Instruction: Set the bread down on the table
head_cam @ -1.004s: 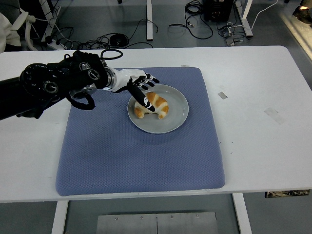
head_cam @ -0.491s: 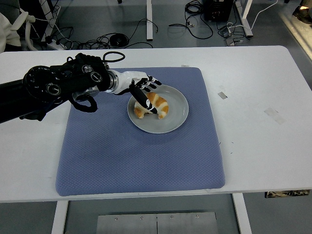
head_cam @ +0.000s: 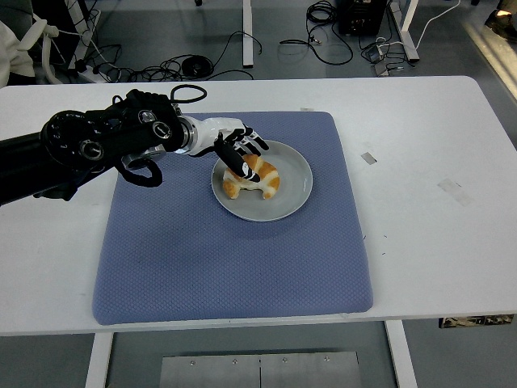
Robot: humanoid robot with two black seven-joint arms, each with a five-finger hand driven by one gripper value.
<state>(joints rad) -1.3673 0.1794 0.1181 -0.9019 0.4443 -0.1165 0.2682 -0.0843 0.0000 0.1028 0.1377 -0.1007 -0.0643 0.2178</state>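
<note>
Croissant (head_cam: 253, 175): lies left of centre on the grey plate (head_cam: 295, 182), not yet lifted for the move to the table.
Left hand (head_cam: 237, 148): at the plate's ten o'clock; fingers curl over the croissant's near end; a firm grip cannot be confirmed.
Blue mat (head_cam: 234, 259): cushions the plate; bare white table (head_cam: 428, 162) at three o'clock offers room.

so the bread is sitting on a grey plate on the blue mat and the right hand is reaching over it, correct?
Not quite: it is the left hand, coming in from the left edge, that reaches over the bread. The head view shows this; no right hand is in view. The rest holds: the bread sits on the grey plate on the blue mat.
</note>
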